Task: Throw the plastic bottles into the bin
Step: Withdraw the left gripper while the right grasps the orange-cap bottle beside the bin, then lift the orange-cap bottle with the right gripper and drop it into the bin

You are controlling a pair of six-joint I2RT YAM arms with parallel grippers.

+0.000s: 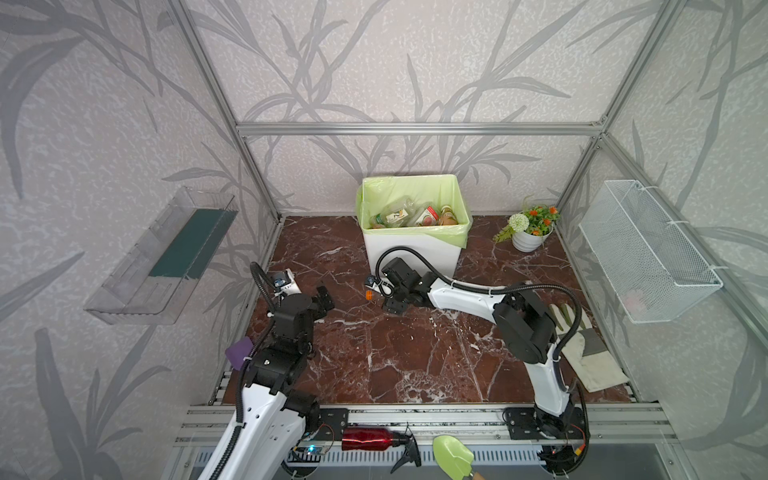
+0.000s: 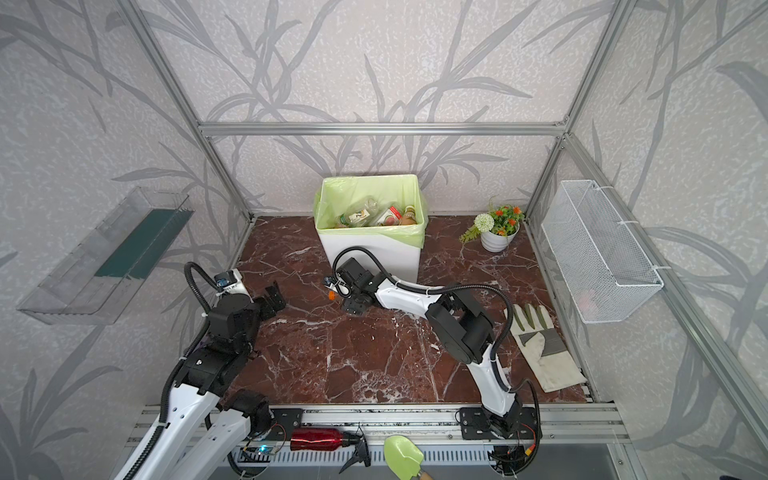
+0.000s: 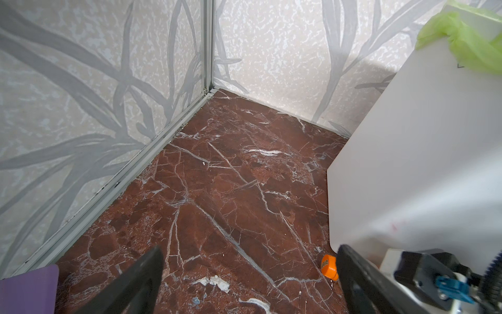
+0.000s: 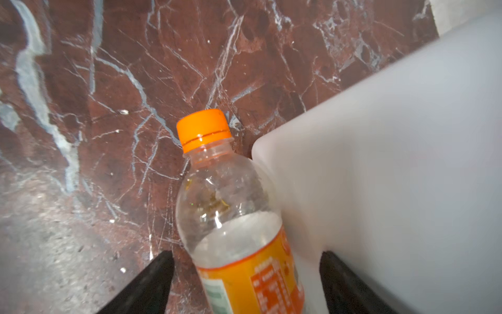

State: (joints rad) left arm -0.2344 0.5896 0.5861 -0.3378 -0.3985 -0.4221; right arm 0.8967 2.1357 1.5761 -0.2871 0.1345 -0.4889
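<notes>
Step in hand: grasp. Right gripper (image 4: 245, 254) is down at the tabletop, straddling the orange-capped bottle (image 4: 231, 204) — jaws apart, a gap showing on each side, so nothing gripped yet. Bottle lies on its side on the marble table (image 1: 374, 353), touching or just beside the front corner of the bin (image 1: 411, 249) (cannot tell which; in both top views only its cap (image 1: 368, 295) pokes out past the wrist). Several other bottles (image 1: 399, 216) sit in the bin; I see none other loose. Left gripper (image 1: 325, 300) is spread wide, empty, near the left wall. Next move, my read: pinch the body, lift clear of the rim, carry over the green liner (image 1: 415, 189), release. Risk — bin wall sits close by one finger, may snag.
</notes>
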